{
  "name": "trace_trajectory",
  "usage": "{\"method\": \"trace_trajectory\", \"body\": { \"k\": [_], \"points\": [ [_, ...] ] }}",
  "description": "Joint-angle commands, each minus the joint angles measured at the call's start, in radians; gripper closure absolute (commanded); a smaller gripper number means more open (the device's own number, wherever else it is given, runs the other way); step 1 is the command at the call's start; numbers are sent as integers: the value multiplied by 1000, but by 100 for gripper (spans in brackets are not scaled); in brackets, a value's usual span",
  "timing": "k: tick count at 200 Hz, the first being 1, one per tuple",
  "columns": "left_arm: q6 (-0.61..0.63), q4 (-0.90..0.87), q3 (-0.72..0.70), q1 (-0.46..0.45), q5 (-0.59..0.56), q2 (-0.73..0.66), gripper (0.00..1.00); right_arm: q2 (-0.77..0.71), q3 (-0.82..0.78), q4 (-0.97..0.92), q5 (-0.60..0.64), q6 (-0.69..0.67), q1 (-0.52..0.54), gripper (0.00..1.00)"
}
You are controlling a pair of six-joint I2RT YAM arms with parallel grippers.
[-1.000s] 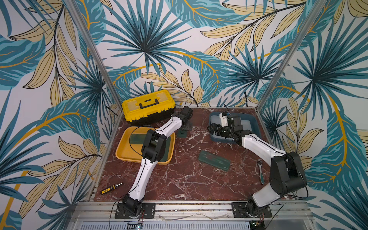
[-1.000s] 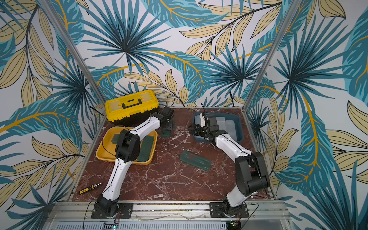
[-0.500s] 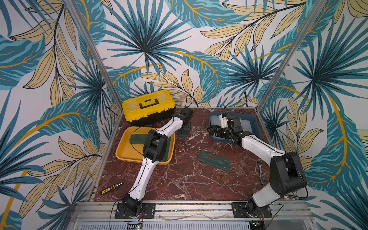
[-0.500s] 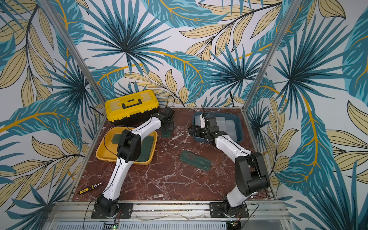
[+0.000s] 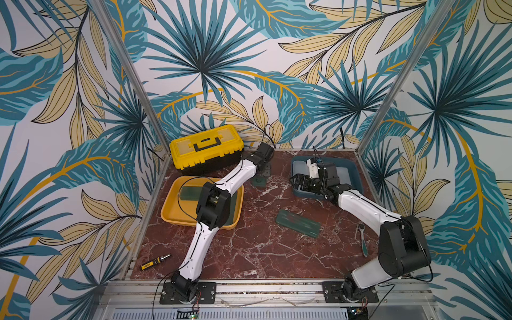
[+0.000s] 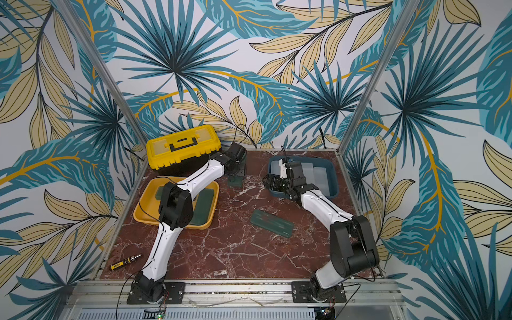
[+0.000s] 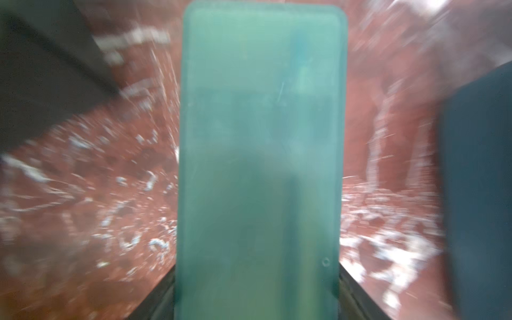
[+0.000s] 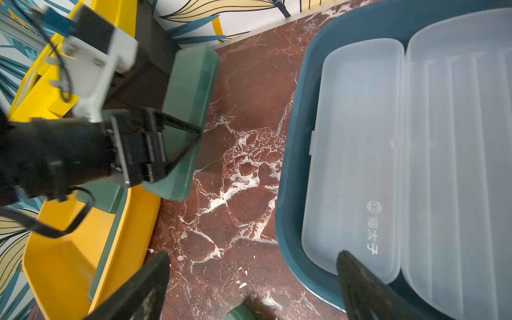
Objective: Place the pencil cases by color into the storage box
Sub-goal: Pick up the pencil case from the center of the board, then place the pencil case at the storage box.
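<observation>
My left gripper is shut on a dark green pencil case beside the toolbox at the back. Another green pencil case lies flat mid-table. The yellow storage box holds green cases. The blue storage box holds frosted white cases. My right gripper stands open and holds nothing, over the blue box's left rim.
A yellow-and-black toolbox stands at the back left. A small screwdriver lies near the front left corner. A ratchet wrench lies by the right wall next to my right arm. Metal frame posts bound the table.
My left gripper has shut on the green pencil case beside the toolbox. The right arm has hardly moved and its jaws stay open.
</observation>
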Motion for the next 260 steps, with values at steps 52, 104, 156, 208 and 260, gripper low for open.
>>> {"method": "trace_trajectory", "body": {
  "k": [52, 104, 156, 208, 260],
  "points": [
    [19, 17, -178, -18, -28, -316, 37, -38, -31, 15, 27, 8, -2, 6],
    [-40, 16, -455, 9, -64, -576, 37, -49, -45, 18, 36, 2, -2, 6],
    [-128, 15, -773, 63, -72, -804, 37, -66, -51, 17, 27, 2, -2, 6],
    [-253, 16, -1059, 163, -44, -972, 37, -85, -63, 28, 30, 3, -2, 6],
    [-325, 18, -1147, 279, 20, -929, 37, -94, -81, 57, 17, 13, 0, 6]
  ]
}}
